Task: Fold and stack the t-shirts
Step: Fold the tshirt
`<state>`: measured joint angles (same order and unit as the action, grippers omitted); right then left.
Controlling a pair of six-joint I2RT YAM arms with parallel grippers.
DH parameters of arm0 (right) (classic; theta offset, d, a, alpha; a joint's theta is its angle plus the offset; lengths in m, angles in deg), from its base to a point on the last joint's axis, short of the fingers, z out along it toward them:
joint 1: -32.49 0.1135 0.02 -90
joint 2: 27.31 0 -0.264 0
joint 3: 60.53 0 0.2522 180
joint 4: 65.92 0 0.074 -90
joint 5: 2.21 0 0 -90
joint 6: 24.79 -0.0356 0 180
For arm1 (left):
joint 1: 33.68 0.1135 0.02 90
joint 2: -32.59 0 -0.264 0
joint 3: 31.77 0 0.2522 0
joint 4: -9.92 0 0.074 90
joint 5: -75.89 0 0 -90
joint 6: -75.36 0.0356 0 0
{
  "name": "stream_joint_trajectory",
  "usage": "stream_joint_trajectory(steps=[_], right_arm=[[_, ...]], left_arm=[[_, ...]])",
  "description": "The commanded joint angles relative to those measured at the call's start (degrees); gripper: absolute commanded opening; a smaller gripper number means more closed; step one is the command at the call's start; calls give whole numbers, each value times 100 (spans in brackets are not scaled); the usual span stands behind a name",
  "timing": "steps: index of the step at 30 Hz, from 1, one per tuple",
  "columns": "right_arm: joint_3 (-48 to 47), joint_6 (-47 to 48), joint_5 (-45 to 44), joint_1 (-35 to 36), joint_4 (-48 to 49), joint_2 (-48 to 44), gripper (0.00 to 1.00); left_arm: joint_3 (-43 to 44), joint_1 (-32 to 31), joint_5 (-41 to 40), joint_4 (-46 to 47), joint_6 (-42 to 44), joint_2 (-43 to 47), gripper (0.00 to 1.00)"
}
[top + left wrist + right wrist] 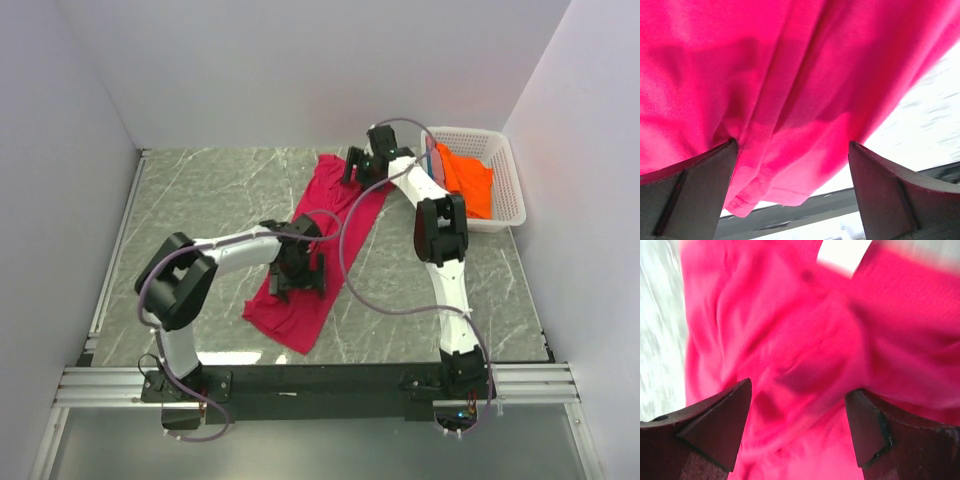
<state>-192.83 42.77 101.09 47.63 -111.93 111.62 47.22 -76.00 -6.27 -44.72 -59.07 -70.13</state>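
Here, the left gripper (pixel 298 272) is held low over the near end of the crimson-pink t-shirt (pixel 330 215), which is laid in a long strip on the table (pixel 200 200), likely so it can be folded. The right gripper (pixel 362 165) is held over the far end. Both are spread wide, and nothing is pinched. The orange t-shirt (pixel 468 178) is left in the white basket (pixel 470 132), probably for later. The whole strip is seen only from above. The cloth between the fingers (pixel 710 175) is shown only up close.
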Motion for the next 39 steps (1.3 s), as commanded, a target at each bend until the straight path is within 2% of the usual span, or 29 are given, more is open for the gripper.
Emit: stream_joint_trajectory(steps=[1,3,7,9,10,11,13,17,18,19,20,21,23,24,26,29,30,32,33,34,37,39], right_arm=[[-1677,204,182,-256,-167,982,81],[-2381,135,182,-301,163,1258,82],[-2033,-77,568,-485,1238,847,82],[-2085,168,551,-503,1169,584,82],[-2094,265,490,-503,1099,269,83],[-2059,344,489,-503,1028,74,84],[-1639,503,524,-494,870,-617,84],[46,416,411,-477,563,-2051,84],[1129,224,410,-450,710,-2724,84],[1784,74,410,-407,903,-3097,84],[2426,-93,428,-337,1131,-3466,84],[3642,-399,419,-266,1612,-4148,84],[4973,-708,332,216,1993,-4698,84],[5277,-744,270,453,1995,-5065,84],[5700,-823,121,1103,1942,-5305,84],[6403,-1104,59,1692,1854,-5517,83],[6501,-1253,59,1773,1776,-5552,83],[6798,-1473,76,1983,1775,-5588,81],[6896,-1535,94,2037,1818,-5640,81],[6984,-1605,198,2072,1871,-5675,80],[7301,-1816,427,2221,2152,-5728,79],[7415,-1896,621,2370,2267,-5676,77]], left_arm=[[621,-48,44,600,-83,-599,99],[1103,-39,-45,555,-267,-846,100],[1404,-179,298,880,-462,-681,99],[1553,-372,-61,574,-409,-461,99],[1606,-451,-585,434,-392,-321,99],[1641,-504,-773,267,-383,-6,99],[1528,-557,-1395,29,-400,365,99],[644,-321,-2075,-271,-671,1383,99],[405,-7,-2102,-262,-725,1525,99],[159,205,-2102,-236,-752,1674,99],[-331,460,-1893,-166,-752,1911,100],[-588,975,-1717,-52,-682,2026,99],[-1263,1418,-1218,448,-516,2317,99],[-1424,1725,-1040,589,-436,2370,99],[-1723,1868,-872,871,-418,2458,98],[-2109,1930,-284,1545,-409,2625,90],[-2198,1982,13,1679,-418,2669,89],[-2382,2044,165,1960,-409,2739,82],[-2410,2053,70,1961,-409,2722,79],[-2427,2053,-1,1953,-400,2626,72],[-2419,2123,-19,2014,-339,2345,59],[-2384,2158,-45,2023,-312,2195,56]])
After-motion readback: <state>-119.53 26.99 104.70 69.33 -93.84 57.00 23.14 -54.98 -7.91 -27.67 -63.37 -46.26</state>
